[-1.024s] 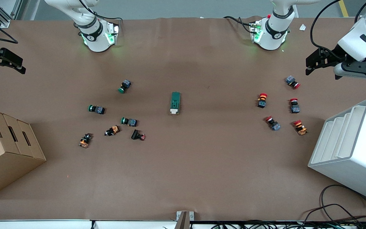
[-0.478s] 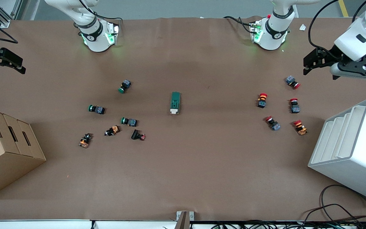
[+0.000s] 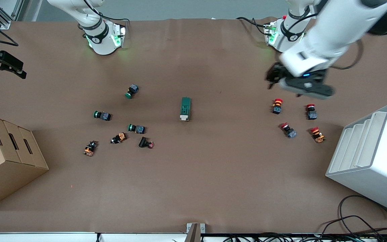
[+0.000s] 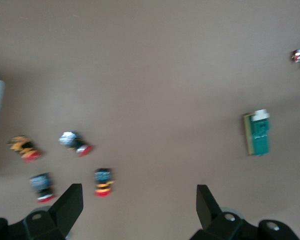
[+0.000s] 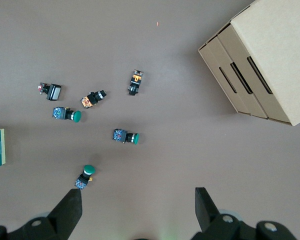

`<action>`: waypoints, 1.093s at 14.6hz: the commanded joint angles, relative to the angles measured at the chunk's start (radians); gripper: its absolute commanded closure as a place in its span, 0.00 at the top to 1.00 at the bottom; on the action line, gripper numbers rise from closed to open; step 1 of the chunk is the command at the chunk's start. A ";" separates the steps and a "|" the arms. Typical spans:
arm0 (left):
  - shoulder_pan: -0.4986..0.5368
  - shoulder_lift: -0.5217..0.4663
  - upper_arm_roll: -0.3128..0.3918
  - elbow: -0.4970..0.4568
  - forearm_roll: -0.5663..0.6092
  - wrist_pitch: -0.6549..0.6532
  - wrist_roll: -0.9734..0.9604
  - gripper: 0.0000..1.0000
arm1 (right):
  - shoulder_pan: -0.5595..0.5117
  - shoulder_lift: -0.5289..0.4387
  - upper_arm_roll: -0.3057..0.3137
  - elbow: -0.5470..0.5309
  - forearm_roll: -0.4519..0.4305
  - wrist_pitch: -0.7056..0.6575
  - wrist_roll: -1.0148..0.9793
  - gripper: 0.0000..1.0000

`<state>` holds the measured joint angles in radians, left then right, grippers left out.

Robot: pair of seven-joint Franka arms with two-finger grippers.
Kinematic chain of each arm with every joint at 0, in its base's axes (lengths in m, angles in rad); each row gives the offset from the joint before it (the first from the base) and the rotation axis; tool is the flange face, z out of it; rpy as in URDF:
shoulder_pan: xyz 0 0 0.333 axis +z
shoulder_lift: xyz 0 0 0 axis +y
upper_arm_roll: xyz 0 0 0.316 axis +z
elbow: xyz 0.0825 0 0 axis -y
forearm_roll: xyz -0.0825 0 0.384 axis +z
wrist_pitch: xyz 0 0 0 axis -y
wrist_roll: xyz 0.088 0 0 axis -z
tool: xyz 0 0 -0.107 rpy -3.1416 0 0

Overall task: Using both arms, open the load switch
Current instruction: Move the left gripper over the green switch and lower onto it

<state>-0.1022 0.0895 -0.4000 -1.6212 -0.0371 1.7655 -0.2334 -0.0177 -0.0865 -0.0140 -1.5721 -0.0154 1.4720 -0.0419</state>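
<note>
Load switch [image 3: 185, 108] lies untouched; left gripper [image 3: 271, 78], spread wide, is held above the red push buttons [image 3: 277, 105] beside it; right gripper [image 3: 2, 64], spread wide, is parked well apart, waiting.

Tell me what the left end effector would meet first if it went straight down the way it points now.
Probably bare table. The left end effector, open, points down at brown surface between the red push buttons and the load switch; its height is unclear.
</note>
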 commanded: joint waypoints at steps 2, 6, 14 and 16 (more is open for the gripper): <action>-0.155 0.119 -0.026 0.021 0.083 0.115 -0.270 1.00 | -0.019 -0.001 0.012 0.052 -0.009 -0.007 -0.004 1.00; -0.313 0.249 -0.026 0.023 0.209 0.250 -0.559 1.00 | -0.022 0.017 0.011 0.058 -0.003 -0.001 -0.004 1.00; -0.576 0.466 -0.028 0.008 0.535 0.397 -1.180 1.00 | -0.036 0.128 0.011 0.060 -0.012 0.091 -0.007 1.00; -0.597 0.502 -0.028 -0.015 0.607 0.435 -1.256 1.00 | -0.034 0.143 0.011 0.060 -0.014 0.112 -0.009 1.00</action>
<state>-0.6906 0.5585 -0.4292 -1.6293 0.5052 2.1627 -1.4261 -0.0334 0.0314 -0.0196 -1.5290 -0.0156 1.5686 -0.0419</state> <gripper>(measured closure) 0.000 0.000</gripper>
